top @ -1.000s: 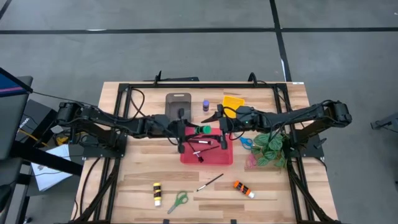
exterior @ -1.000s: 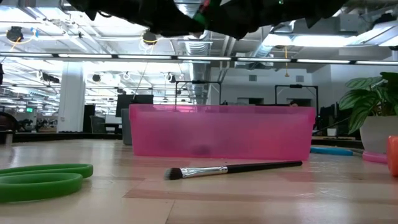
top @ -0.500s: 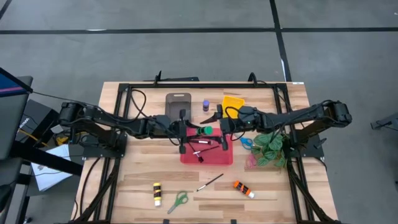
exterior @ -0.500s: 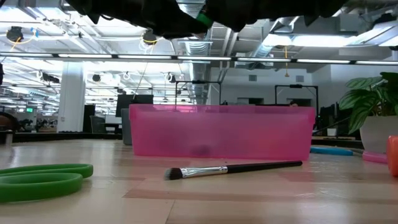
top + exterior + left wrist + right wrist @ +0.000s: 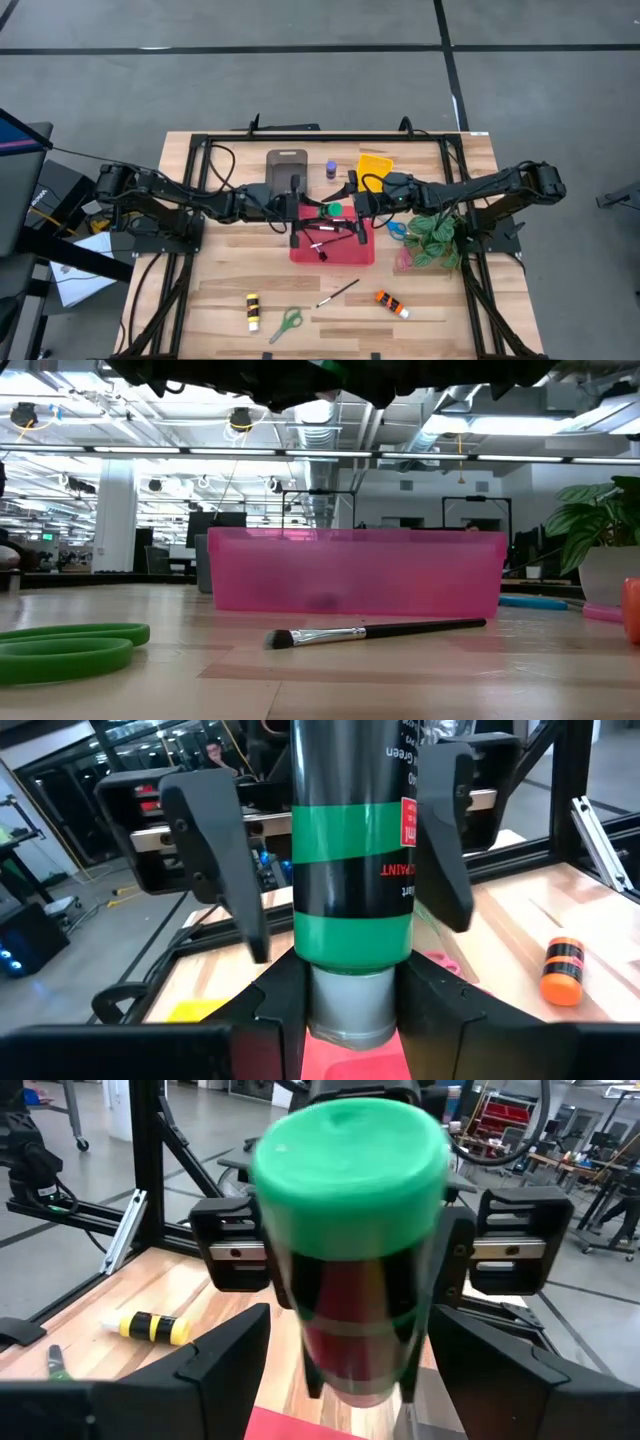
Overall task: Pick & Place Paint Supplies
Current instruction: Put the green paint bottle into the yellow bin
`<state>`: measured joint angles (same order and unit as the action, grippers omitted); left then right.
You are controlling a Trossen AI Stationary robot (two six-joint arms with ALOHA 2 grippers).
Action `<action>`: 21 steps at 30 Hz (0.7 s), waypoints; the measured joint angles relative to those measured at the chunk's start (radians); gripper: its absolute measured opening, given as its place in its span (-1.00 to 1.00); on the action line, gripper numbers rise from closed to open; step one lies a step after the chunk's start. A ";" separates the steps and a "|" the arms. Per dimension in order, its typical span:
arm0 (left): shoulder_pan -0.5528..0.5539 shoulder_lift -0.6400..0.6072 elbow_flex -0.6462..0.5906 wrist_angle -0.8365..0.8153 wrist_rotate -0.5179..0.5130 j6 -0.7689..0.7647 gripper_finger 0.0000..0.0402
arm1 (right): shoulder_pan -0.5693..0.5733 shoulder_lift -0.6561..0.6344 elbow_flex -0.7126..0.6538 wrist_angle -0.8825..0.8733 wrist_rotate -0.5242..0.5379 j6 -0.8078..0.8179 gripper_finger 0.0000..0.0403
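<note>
Wooden slatted table (image 5: 220, 280) seen from above, with a black frame along its far edge and both dark arms reaching inward to meet over its centre. A translucent pink rectangular tray (image 5: 333, 250) lies at the middle, holding a few small dark items; in the low view its front wall (image 5: 350, 573) stands behind the nearer objects. A green leafy plant (image 5: 436, 238) sits to the right of the tray, a grey tray (image 5: 287, 165) and a yellow tray (image 5: 375, 162) lie toward the far edge, with a small purple bottle (image 5: 331, 169) between them.

The left gripper (image 5: 300, 211) and the right gripper (image 5: 356, 209) face each other above the far part of the pink tray, with a green-and-black paint tube (image 5: 329, 209) between them. In the left wrist view the tube (image 5: 352, 880) is pinched between the left gripper's own fingers (image 5: 275, 995), which press on its grey end; its label shows the word "PAINT" in red, part of "Green", and a small red tag. The right gripper's fingers (image 5: 445, 830) stand spread on either side of the tube without touching it. The right wrist view shows the tube's round green cap (image 5: 348, 1150).

On the near table lie green-handled scissors (image 5: 286, 322), a thin dark-handled paintbrush (image 5: 338, 293), a yellow-and-black paint tube (image 5: 252, 311), an orange paint tube (image 5: 391, 303), and, beside the plant, blue-handled scissors (image 5: 397, 229).
</note>
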<state>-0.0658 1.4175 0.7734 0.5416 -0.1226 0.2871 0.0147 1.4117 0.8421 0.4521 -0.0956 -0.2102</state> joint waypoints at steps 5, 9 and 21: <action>0.000 0.003 0.000 0.000 0.000 0.000 -0.46 | 0.000 0.000 0.000 0.006 0.000 0.000 0.34; 0.000 0.003 0.000 0.000 0.000 0.000 -0.46 | 0.001 0.000 0.000 0.008 -0.001 0.000 0.34; 0.002 0.003 0.000 -0.002 0.000 -0.002 -0.41 | 0.005 0.000 0.000 0.012 -0.005 -0.008 -0.17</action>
<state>-0.0639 1.4204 0.7734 0.5400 -0.1223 0.2846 0.0193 1.4117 0.8421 0.4644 -0.1006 -0.2183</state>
